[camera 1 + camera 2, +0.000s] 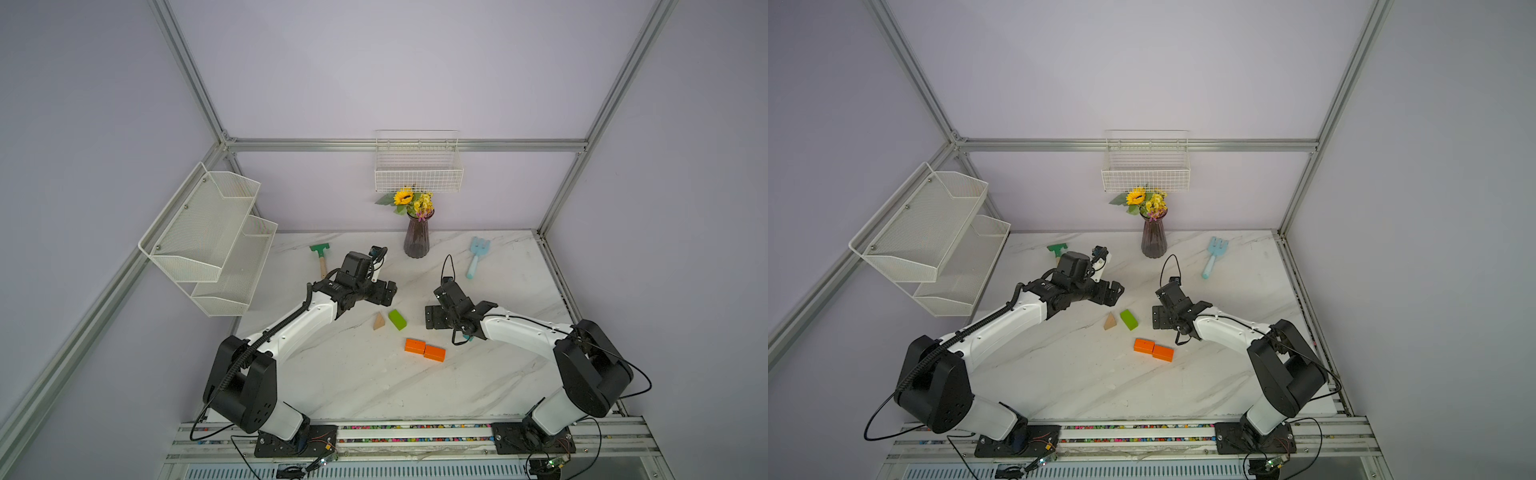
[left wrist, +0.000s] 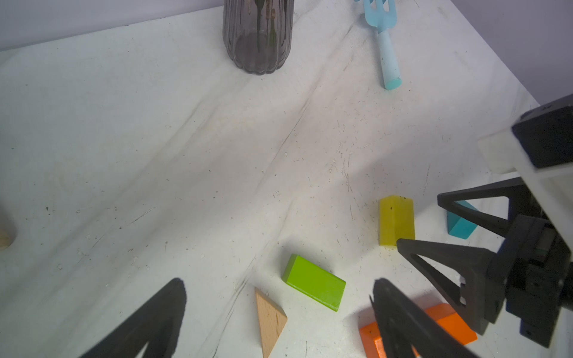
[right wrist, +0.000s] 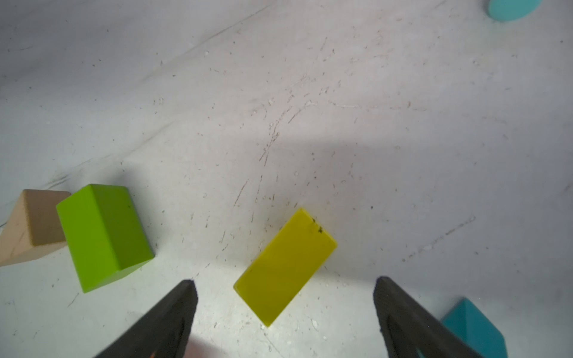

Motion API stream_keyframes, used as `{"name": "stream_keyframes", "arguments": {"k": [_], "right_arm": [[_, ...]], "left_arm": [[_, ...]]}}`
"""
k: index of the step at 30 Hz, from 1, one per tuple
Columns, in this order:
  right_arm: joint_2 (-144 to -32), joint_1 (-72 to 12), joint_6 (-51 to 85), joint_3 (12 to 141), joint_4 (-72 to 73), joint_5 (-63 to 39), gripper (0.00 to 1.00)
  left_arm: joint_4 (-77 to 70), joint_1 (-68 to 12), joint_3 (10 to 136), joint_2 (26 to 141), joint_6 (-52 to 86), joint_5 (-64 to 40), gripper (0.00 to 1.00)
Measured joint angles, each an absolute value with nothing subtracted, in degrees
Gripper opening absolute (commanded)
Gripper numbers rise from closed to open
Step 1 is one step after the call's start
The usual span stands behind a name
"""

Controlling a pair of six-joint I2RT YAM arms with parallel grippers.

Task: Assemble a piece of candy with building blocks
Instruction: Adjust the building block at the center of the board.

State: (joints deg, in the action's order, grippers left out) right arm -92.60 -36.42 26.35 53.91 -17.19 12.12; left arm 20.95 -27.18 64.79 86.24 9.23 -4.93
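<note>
The building blocks lie loose on the marble table, and no candy shape shows. Two orange blocks (image 1: 414, 345) (image 1: 434, 353) touch end to end. A green block (image 1: 397, 319) lies beside a tan triangle (image 1: 378, 321). My right gripper (image 3: 286, 280) hangs open over a yellow block (image 3: 285, 266), whose near end lies between the fingers. A teal triangle (image 3: 474, 328) sits just outside one finger. Both top views hide the yellow block under the right gripper (image 1: 432, 318). My left gripper (image 2: 279, 282) is open and empty, above and behind the tan triangle (image 2: 269, 319) and green block (image 2: 313, 282).
A dark vase of flowers (image 1: 417, 239) stands at the back middle. A green-headed toy rake (image 1: 320, 253) lies back left, a light blue toy fork (image 1: 477, 255) back right. A mesh shelf (image 1: 208, 237) hangs on the left wall, a wire basket (image 1: 417, 166) on the back wall.
</note>
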Motion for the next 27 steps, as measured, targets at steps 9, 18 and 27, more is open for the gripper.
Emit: {"name": "stream_keyframes", "arguments": {"k": [9, 18, 27], "right_arm": [[-95.79, -37.17, 23.24, 57.49, -20.62, 11.05, 0.49], [-81.3, -38.33, 25.39, 55.92, -22.37, 10.96, 0.21], [-88.42, -38.33, 27.05, 53.58, -28.16, 11.18, 0.0]], "left_arm": [[21.76, -27.18, 64.73, 86.24, 9.26, -4.08, 0.94], [22.0, -27.2, 63.86, 86.13, 9.39, -4.03, 0.94], [22.0, -27.29, 63.83, 86.13, 9.45, -4.01, 0.94]]}}
